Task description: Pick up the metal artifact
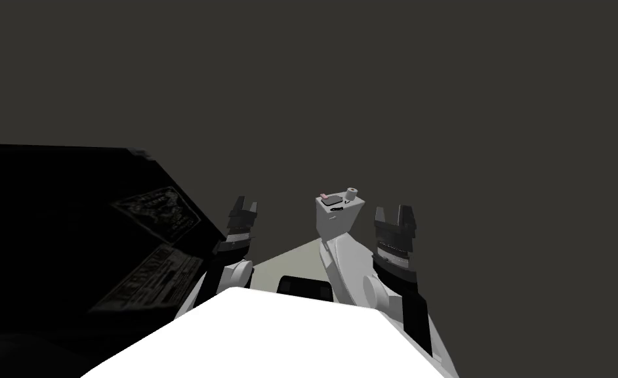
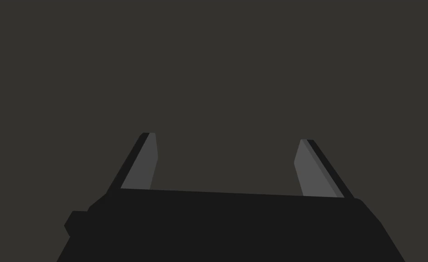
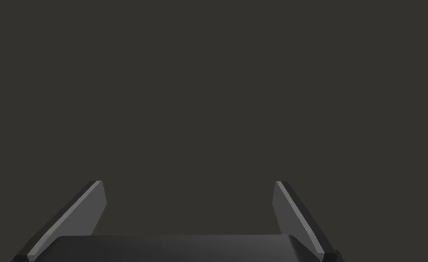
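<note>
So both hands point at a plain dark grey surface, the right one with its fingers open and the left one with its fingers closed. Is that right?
Not quite. The left gripper is open too: the left wrist view shows its fingers standing well apart, nothing between them. The right gripper is open and both face the dark grey surface, as you said.

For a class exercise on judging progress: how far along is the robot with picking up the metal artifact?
Done: nothing yet. In hand: the left gripper and right gripper both hang with fingers open, nothing between them, facing a flat dark grey surface. Left: all of it, namely finding the artifact, reaching it, closing the fingers on it and lifting.
</note>
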Controlling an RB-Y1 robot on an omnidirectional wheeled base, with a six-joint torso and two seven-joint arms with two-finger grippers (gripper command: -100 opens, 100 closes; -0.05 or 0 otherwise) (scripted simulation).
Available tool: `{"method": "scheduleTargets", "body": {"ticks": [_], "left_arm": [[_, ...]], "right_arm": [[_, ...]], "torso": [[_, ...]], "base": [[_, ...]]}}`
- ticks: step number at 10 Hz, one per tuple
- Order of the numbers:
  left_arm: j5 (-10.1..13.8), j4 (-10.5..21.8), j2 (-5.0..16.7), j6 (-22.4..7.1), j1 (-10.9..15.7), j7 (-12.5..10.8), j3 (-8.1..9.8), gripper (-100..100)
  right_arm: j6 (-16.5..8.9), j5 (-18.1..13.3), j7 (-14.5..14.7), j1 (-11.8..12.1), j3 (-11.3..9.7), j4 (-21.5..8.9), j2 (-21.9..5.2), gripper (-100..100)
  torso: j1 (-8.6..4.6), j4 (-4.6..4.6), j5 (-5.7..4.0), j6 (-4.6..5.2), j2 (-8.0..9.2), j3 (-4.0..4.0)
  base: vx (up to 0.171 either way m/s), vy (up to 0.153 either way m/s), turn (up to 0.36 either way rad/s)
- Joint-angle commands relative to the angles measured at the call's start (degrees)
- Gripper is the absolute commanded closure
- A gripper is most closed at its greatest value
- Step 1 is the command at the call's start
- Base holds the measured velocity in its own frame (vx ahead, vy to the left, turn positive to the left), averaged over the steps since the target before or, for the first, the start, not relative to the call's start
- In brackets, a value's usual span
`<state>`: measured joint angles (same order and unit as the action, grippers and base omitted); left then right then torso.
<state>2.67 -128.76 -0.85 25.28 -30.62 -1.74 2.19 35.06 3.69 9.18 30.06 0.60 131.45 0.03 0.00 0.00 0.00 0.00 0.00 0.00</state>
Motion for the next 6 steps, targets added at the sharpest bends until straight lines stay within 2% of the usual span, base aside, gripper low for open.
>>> {"method": "scheduleTargets", "body": {"ticks": [1, 6], "left_arm": [[0.0, 0.0, 0.0, 0.0, 0.0, 0.0, 0.0, 0], [0.0, 0.0, 0.0, 0.0, 0.0, 0.0, -0.01, 0]], "right_arm": [[-0.1, -0.6, 0.5, 0.0, 0.1, -0.3, -1.8, -100], [-1.0, -4.9, 4.7, 0.4, 0.7, -2.7, -9.0, -100]], "torso": [[0.0, 0.0, 0.0, 0.0, 0.0, 0.0], [0.21, -0.02, 0.05, -0.01, -0.07, -0.04]], "base": [[0.005, 0.01, 0.025], [0.018, 0.049, 0.049]]}}
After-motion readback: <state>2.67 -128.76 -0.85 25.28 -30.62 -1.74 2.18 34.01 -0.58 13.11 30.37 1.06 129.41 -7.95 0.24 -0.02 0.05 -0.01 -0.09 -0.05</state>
